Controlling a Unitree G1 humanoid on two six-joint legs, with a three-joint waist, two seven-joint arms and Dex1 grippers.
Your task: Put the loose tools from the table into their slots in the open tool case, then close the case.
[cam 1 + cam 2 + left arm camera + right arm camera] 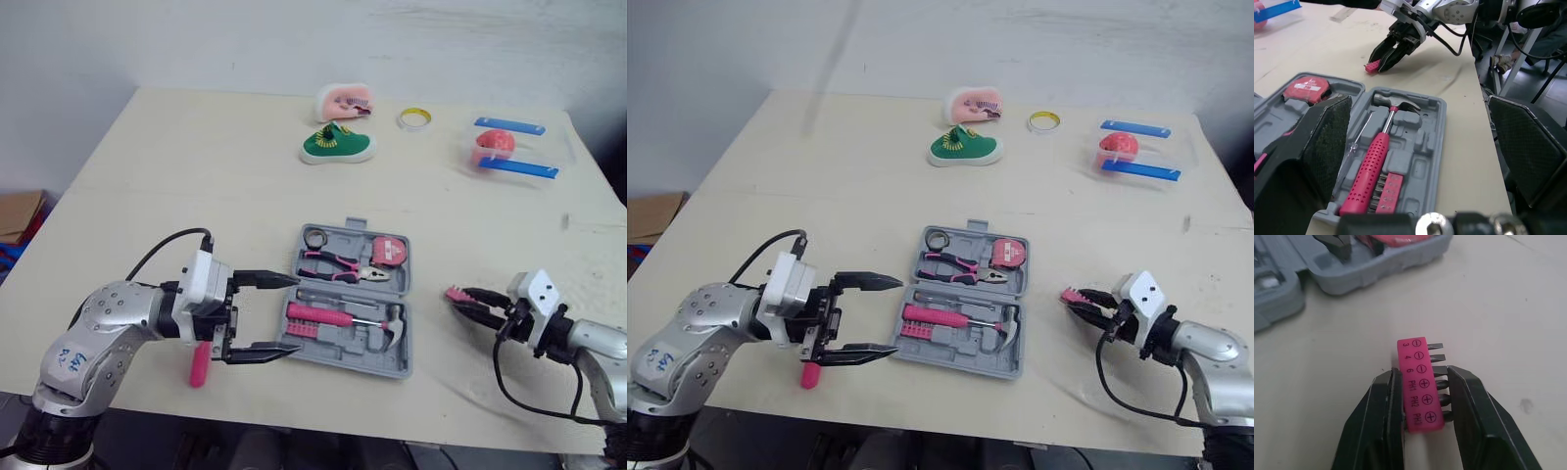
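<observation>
Head cam: left pincer [294,313] is spread wide just left of the open tool case [338,351], with a pink-handled tool [200,364] lying on the desk [196,176] by it. Right pincer [470,301] is pinching the pink bit holder [455,293], off to the case's right. Left wrist cam: hammer [1369,171] sits in the case. Right wrist cam: bit holder squeezed between both fingers.

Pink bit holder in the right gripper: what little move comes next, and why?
Probably carry it left toward the tool case. The right gripper looks closed on the bit holder, which is away from the open case, where empty recesses show beside the hammer.
</observation>
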